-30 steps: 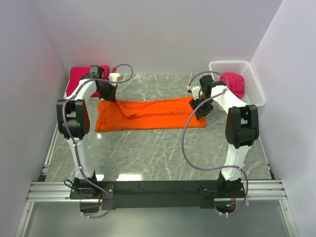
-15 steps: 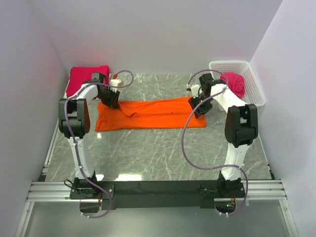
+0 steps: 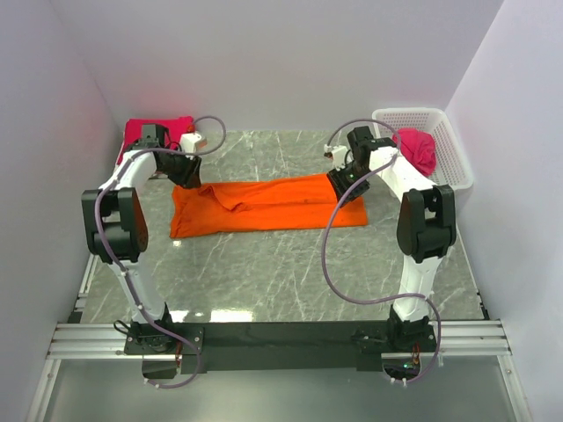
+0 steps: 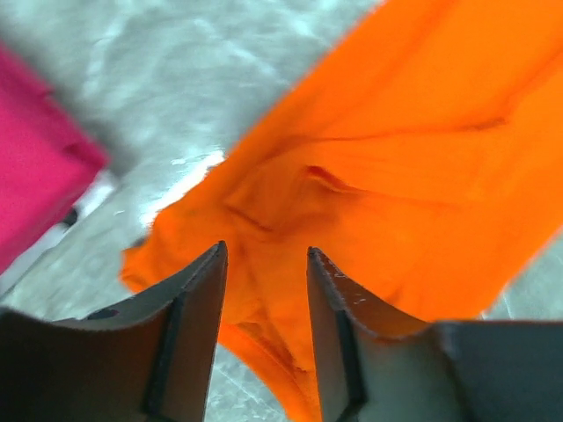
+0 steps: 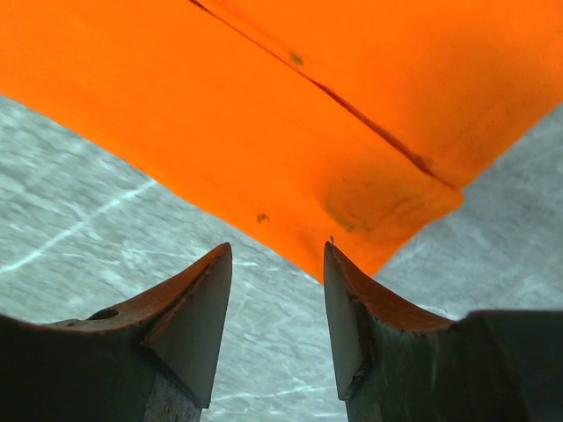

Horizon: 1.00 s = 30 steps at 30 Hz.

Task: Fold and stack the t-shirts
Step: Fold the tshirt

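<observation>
The bright orange t-shirt (image 3: pixel 264 204) lies folded into a long strip across the middle of the table. My left gripper (image 3: pixel 186 174) is open over its far left corner; in the left wrist view the orange cloth (image 4: pixel 387 176) shows between and beyond the open gripper (image 4: pixel 264 255). My right gripper (image 3: pixel 343 181) is open at the near right corner; in the right wrist view the shirt's corner (image 5: pixel 352 167) lies just beyond the gripper (image 5: pixel 277 251). A folded crimson-pink t-shirt (image 3: pixel 151 132) lies at the back left and also shows in the left wrist view (image 4: pixel 35 176). Another crimson-pink shirt (image 3: pixel 420 149) sits in the basket.
The white lattice basket (image 3: pixel 433 121) stands at the back right against the wall. White walls close in the table on the left, back and right. Grey marble tabletop (image 3: pixel 281 281) lies between the shirt and the arm bases.
The left arm swung its elbow out to the left and its gripper shifted slightly left at the shirt's corner. The right gripper moved back and left along the right end. The shirt has not moved.
</observation>
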Motion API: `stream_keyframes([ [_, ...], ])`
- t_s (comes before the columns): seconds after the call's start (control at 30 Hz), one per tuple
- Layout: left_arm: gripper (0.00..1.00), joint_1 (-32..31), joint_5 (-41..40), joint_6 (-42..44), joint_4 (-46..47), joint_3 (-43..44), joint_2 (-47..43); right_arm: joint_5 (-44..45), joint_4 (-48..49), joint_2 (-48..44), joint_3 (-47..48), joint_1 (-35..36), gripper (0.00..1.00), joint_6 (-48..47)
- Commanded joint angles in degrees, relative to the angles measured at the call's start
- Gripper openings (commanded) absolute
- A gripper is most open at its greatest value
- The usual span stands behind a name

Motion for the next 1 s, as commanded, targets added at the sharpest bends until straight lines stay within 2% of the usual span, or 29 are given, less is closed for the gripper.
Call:
stream_keyframes([
  [0.0, 0.5, -1.46, 8.87, 8.35, -5.62, 0.19, -2.12, -1.85, -0.56, -0.01, 2.92, 0.8, 0.53, 1.29],
  [0.1, 0.51, -3.57, 9.25, 11.44, -5.98, -3.41, -4.49, -1.85, -0.56, -0.01, 2.92, 0.88, 0.53, 1.47],
  [0.17, 0.51, -7.52, 7.41, 11.54, -4.14, -5.53, -5.89, -1.59, -0.56, 0.08, 2.83, 0.88, 0.52, 1.47],
  [0.3, 0.46, -12.09, 1.08, 10.14, -1.59, -9.14, -5.2, -1.41, -0.38, -0.01, 2.22, 0.62, 0.52, 1.55],
  [0.57, 0.49, -17.81, -8.58, 8.82, 3.86, -9.67, -1.69, -1.41, -0.65, 0.43, 2.57, -0.17, 0.52, 1.47],
  [0.67, 0.35, -18.34, -9.56, 8.11, 4.91, -7.83, -0.63, -1.23, -0.65, 0.35, 2.66, -0.26, 0.52, 1.47],
  [0.7, 0.25, -18.51, -10.35, 7.68, 5.44, -6.69, -0.46, -1.23, -0.65, 0.26, 2.57, -0.34, 0.52, 1.47],
  [0.8, 0.06, -18.51, -11.32, 7.23, 6.5, -3.62, 0.86, -1.06, -0.47, 0.26, 2.39, -0.35, 0.51, 1.38],
  [0.87, 0.01, -18.6, -11.15, 7.06, 7.03, -1.68, 2.44, -1.14, -0.38, 0.61, 2.48, -0.43, 0.51, 1.47],
  [0.97, 0.01, -18.86, -10.62, 6.36, 8.17, 2.18, 4.89, -1.23, -0.65, 0.96, 3.09, -0.35, 0.51, 1.55],
])
